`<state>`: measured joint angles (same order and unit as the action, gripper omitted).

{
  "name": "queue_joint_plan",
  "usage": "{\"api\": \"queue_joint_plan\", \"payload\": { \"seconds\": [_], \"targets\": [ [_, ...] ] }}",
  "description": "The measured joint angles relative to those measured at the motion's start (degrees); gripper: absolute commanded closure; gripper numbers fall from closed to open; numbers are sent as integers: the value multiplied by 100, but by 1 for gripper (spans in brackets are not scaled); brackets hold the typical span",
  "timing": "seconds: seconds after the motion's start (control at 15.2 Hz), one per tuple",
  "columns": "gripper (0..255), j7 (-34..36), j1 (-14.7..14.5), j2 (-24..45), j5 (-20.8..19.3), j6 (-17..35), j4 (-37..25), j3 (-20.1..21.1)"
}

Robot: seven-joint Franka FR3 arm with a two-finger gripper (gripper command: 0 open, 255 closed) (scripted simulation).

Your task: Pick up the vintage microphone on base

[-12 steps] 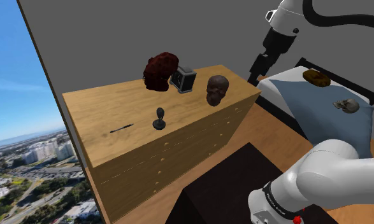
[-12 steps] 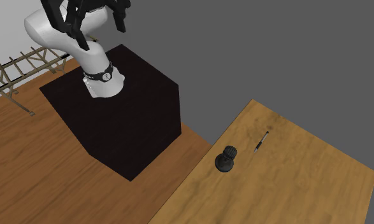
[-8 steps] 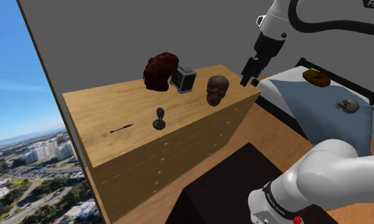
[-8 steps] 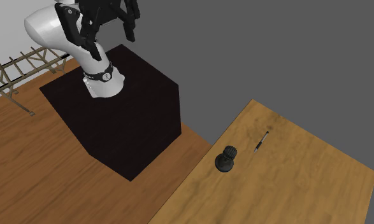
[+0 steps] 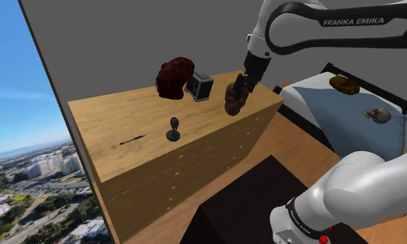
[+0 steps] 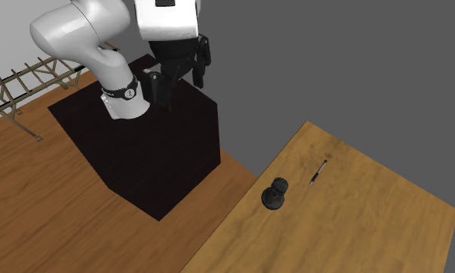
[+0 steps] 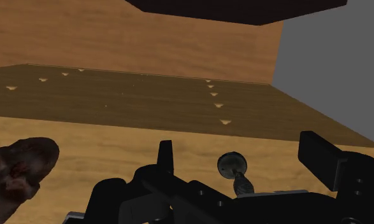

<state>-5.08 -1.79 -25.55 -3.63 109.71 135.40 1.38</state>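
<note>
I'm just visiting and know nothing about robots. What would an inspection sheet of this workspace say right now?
Surface: wooden dresser top, drawers below.
Job's things: dark microphone upright on its base near the front edge, untouched.
Clutter: pen, brown skull, dark box, reddish curly lump.
End effector: open, holding nothing, in the air by the skull.
Cables: nothing seen.
Surroundings: bed, grey wall, city view, wooden floor.
</note>
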Motion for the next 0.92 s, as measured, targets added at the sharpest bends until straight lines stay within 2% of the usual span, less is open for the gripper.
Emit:
{"api": "queue_joint_plan", "payload": {
  "seconds": [0.53,0.92],
  "targets": [
    [0,175,-106,1676,109,1079,-481,130],
    [0,303,-198,2903,154,1583,-1121,229]
  ]
}}
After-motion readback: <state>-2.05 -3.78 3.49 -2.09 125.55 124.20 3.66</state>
